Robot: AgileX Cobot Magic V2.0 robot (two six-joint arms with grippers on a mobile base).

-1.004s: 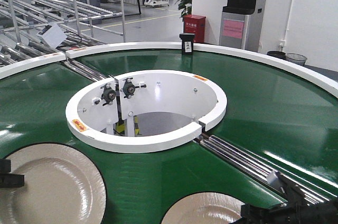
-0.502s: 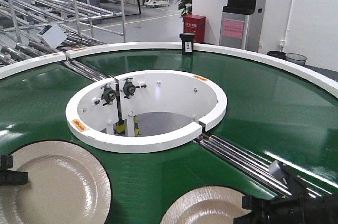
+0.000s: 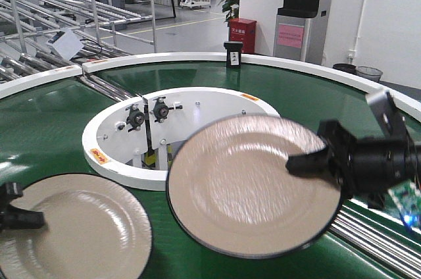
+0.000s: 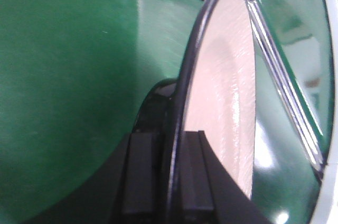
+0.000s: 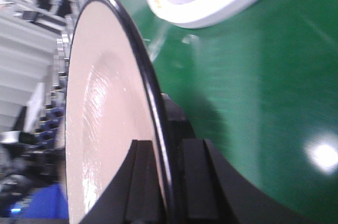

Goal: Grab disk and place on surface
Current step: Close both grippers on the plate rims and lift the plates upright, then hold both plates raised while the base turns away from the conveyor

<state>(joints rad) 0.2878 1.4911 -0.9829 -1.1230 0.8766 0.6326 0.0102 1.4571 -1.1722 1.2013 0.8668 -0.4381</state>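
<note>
Two cream disks with black rims are in view. One disk [image 3: 250, 183] hangs tilted above the green belt, in front of the white ring, with my right gripper [image 3: 297, 162] shut on its right rim. In the right wrist view that disk [image 5: 100, 123] stands edge-on between the closed fingers of my right gripper [image 5: 166, 182]. The other disk [image 3: 72, 229] lies low at the bottom left, and my left gripper [image 3: 26, 216] pinches its left rim. The left wrist view shows this disk [image 4: 222, 86] clamped in my left gripper [image 4: 169, 182]. The surface is in view.
The green curved conveyor belt [image 3: 329, 114] fills the scene around a white ring wall [image 3: 99, 154] with an open well. Metal rollers [image 3: 375, 243] cross the belt at the lower right. A small black box [image 3: 233, 53] stands on the far white rim.
My right gripper has risen from the bottom edge and carried its disk up and left, tilting it toward the camera. The left disk has shifted slightly right with the left gripper.
</note>
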